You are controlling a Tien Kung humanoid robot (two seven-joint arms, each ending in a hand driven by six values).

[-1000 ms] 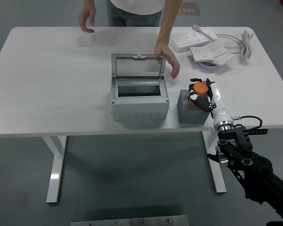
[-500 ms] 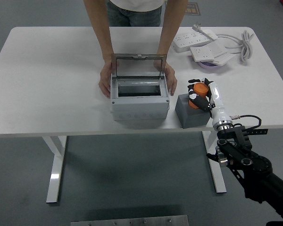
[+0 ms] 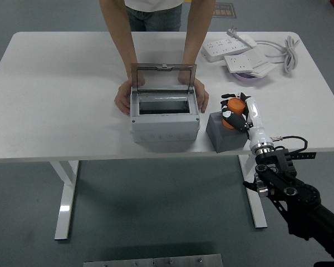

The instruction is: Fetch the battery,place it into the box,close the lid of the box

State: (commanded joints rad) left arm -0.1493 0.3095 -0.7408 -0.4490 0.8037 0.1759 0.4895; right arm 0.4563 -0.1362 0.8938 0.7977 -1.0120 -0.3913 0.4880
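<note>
While person's hands (image 3: 122, 99) steady open box (image 3: 164, 114), right hand (image 3: 236, 113) curls around orange battery (image 3: 235, 105) atop grey block (image 3: 228, 131).

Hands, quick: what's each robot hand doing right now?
Left hand: not in view.
Right hand: fingers curled around the orange battery, on top of the grey block.

White power strips (image 3: 234, 49) and cable (image 3: 290, 50) lie far right.
</note>
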